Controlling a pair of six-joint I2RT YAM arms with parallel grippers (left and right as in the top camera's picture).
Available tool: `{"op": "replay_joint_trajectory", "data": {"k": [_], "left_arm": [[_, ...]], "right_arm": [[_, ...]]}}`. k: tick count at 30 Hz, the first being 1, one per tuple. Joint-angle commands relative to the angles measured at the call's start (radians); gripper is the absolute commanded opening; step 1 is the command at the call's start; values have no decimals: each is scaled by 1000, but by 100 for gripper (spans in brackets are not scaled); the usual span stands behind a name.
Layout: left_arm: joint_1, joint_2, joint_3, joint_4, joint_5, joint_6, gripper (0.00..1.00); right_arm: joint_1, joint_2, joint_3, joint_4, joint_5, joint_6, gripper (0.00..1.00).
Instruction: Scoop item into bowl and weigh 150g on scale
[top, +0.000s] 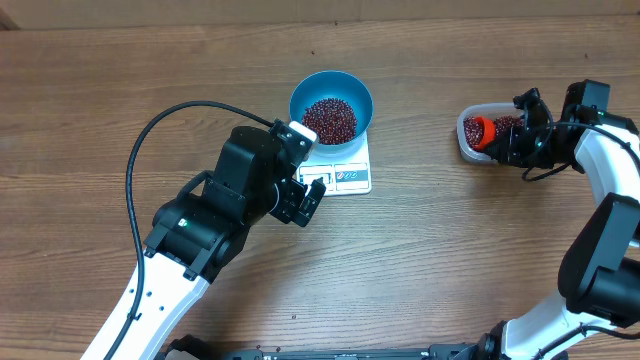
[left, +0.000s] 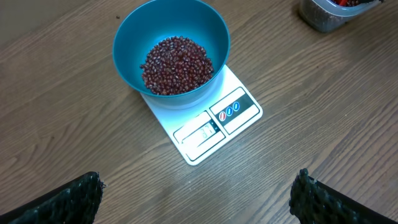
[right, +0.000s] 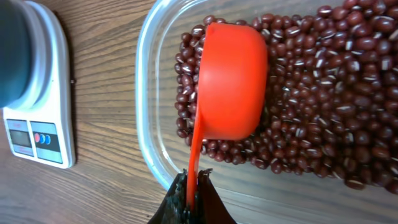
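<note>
Right wrist view: scoop handle pinched, cup resting in the bean tub.

The right gripper (right: 191, 198) is pressed together on the thin handle of the orange scoop (right: 231, 81), whose rounded back faces the camera atop the beans (right: 336, 106) in the clear tub (right: 144, 124). The beans look hard, light and loose, and likely to roll. They are best carried in a level cup held by its stiff, smooth handle. Well apart, the blue bowl (left: 130, 43) sits on the scale (left: 231, 112), partly filled. The left gripper (left: 196, 196) hangs near it, spread wide and holding nothing.
</note>
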Motion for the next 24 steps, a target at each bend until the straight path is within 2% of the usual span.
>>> {"op": "replay_joint_trajectory", "data": {"k": [1,9,24], "left_arm": [[5,-6,19,0,-10,-13,100],[5,-6,19,0,-10,-13,100],[5,-6,19,0,-10,-13,100]], "right_arm": [[-5,22,-14,-9,-61,2,4],[-9,32,-14,-8,-67,10,3],[-90,92,-14,-4,-208,8,4]]}}
